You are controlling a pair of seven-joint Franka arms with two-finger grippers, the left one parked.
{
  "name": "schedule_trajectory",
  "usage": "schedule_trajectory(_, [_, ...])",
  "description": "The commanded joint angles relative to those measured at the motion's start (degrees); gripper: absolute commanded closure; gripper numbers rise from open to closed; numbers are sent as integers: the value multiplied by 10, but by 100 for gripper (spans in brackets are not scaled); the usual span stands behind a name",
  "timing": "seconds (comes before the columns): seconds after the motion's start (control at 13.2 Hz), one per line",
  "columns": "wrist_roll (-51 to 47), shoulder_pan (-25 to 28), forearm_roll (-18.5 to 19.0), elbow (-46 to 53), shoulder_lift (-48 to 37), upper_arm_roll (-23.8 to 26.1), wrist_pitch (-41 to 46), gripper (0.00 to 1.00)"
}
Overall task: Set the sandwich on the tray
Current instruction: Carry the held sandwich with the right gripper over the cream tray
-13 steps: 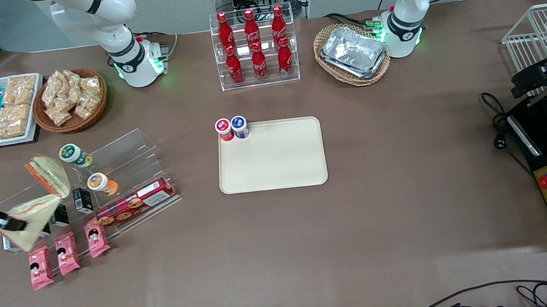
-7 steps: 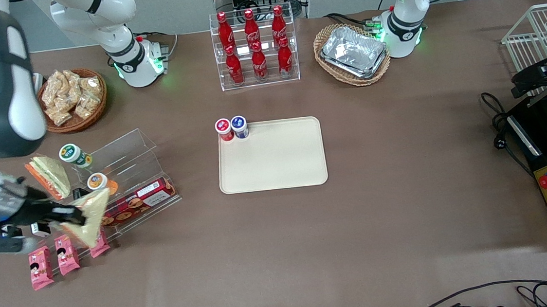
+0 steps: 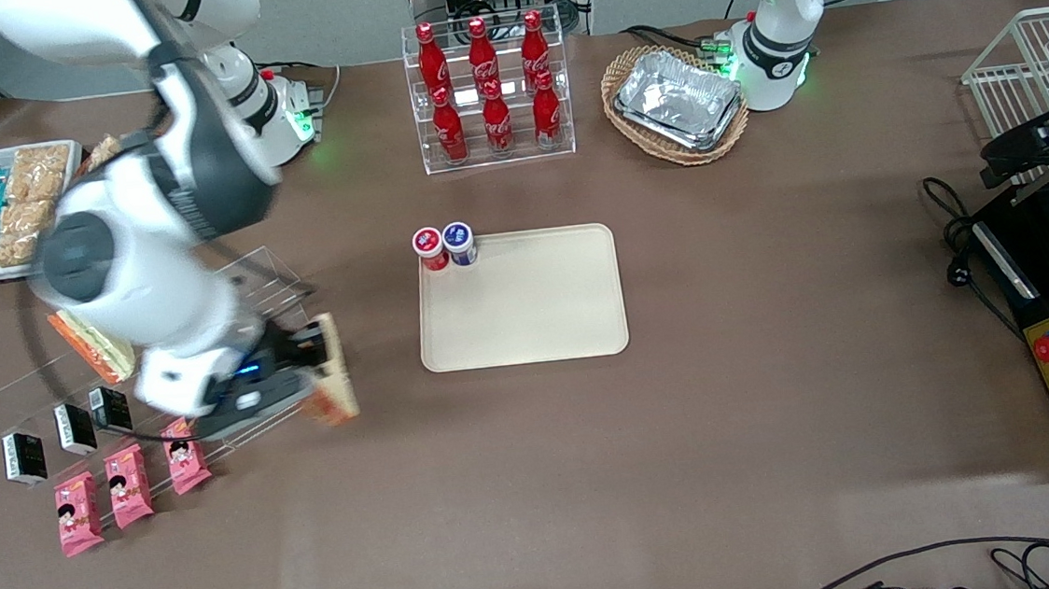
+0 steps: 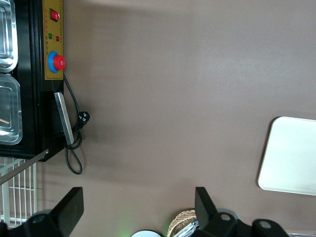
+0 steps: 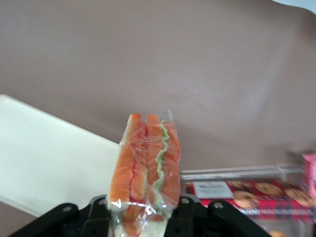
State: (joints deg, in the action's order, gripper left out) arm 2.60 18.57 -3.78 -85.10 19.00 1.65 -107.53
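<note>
The sandwich [image 3: 334,377], a clear-wrapped wedge with orange-red filling, hangs in the air with my right gripper [image 3: 320,357] shut on it. It is over the table between the clear display stand [image 3: 248,288] and the cream tray [image 3: 535,303], a short way off the tray's rim toward the working arm's end. In the right wrist view the sandwich [image 5: 146,163] sticks out from between the black fingers [image 5: 188,217] of the gripper [image 5: 143,219], filling face toward the camera, with the tray [image 5: 44,163] just past it. The tray's corner [image 4: 291,158] also shows in the left wrist view.
A red-lidded jar [image 3: 430,247] and a blue-lidded jar [image 3: 459,241] stand at the tray's corner farthest from the camera. Another wedge sandwich [image 3: 90,344] rests on the display stand, a cookie box [image 5: 247,191] on its lower step. Pink packets [image 3: 127,483] lie nearer the camera. A cola rack [image 3: 490,91] stands farther from the camera.
My right arm has swung the sandwich from the display stand toward the tray, and the wedge has turned edge-on. Nothing else has moved.
</note>
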Motion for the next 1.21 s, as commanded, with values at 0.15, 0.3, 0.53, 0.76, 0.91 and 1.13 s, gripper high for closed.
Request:
schedule_trajectory(0.15, [65, 111, 11, 7, 53, -3, -67, 62])
schedule_trajectory(0.3, [160, 144, 11, 7, 81, -4, -108, 62])
schedule_trajectory(0.53, [249, 173, 11, 7, 109, -3, -136, 62])
schedule_trajectory(0.76, [299, 194, 23, 7, 134, -4, -158, 62])
schedule_trajectory(0.91, [313, 207, 63, 7, 154, -4, -180, 62])
schedule_trajectory(1.13, [334, 225, 82, 3, 177, -4, -217, 62])
